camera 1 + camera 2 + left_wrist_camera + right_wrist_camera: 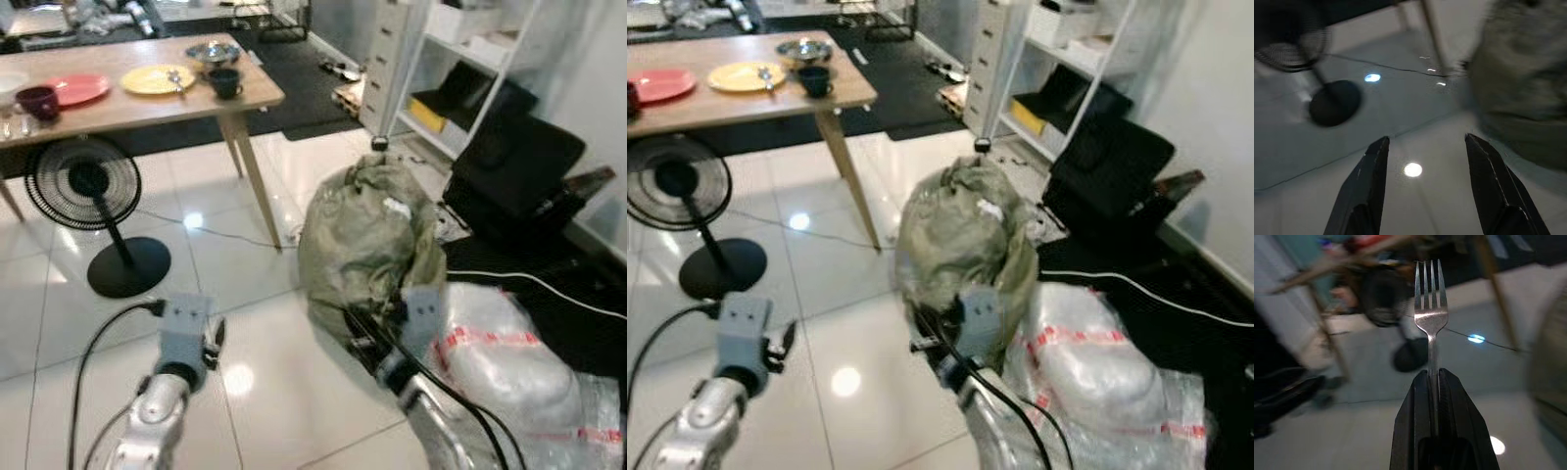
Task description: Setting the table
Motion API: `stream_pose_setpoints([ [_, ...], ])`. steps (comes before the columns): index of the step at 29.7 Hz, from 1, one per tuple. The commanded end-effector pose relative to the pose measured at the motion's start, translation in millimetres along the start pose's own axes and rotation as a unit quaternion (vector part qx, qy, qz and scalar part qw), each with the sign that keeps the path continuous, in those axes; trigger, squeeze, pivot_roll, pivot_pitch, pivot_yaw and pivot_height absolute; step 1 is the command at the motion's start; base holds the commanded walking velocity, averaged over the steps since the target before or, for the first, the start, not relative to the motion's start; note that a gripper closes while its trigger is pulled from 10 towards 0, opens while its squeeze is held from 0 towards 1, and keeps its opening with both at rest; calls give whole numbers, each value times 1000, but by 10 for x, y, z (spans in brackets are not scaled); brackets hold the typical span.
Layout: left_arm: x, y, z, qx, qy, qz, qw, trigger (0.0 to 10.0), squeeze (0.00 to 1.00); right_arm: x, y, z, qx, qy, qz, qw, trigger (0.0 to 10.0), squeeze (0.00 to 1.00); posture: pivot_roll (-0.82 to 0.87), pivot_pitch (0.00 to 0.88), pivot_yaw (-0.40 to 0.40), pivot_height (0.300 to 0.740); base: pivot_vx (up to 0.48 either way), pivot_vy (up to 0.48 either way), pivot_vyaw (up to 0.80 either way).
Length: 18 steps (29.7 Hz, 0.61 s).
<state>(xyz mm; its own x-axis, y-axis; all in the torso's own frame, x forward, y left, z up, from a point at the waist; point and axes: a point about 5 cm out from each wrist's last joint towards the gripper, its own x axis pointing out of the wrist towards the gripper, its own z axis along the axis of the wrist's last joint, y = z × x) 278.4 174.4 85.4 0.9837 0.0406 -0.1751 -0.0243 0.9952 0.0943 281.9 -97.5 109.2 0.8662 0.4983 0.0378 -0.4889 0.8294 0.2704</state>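
- The table (118, 110) was seen well ahead, across the tiled floor (265, 323), already carrying a red plate (76, 89), a yellow plate (155, 79), a dark bowl (37, 101), a dark cup (224, 83) and a metal bowl (213, 51).
- A standing fan (88, 186) was seen under the table's near edge, and a large olive sack (367, 240) beside a clear plastic bag (500, 362) lay nearer, on the right.
- The left tool (1422, 188) was held over bare floor with its fingers spread wide and nothing between them.
- The right tool (1434, 396) was closed tight on the handle of a fork (1430, 313), which stood straight out beyond the fingertips, tines forward.
- The fork was judged light, stiff and not fragile, but thin, smooth metal likely to slip or pivot in a pinch grip.
- The hold was seen to be on the handle, below the neck; that was judged the right place, since the tines were left free for laying beside a plate.
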Motion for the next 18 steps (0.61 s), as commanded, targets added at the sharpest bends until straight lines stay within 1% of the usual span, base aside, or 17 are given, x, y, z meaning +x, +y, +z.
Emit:
stream_pose_setpoints([
  [1,1,-36,63,-6,-7,1,1000,10000,0,-36,-21,-10,12,4,-4,1000,10000,0,-28,0,35,740,0,0,775],
  [7,18,-23,199,-8,-29,23,999,10000,0,-28,20,30,15,2,6,1000,10000,0,-26,0,31,740,0,0,775],
  [18,34,3,315,-9,-43,44,998,10000,0,-4,40,82,12,-1,12,1000,10000,0,-19,0,25,740,0,0,770],
])
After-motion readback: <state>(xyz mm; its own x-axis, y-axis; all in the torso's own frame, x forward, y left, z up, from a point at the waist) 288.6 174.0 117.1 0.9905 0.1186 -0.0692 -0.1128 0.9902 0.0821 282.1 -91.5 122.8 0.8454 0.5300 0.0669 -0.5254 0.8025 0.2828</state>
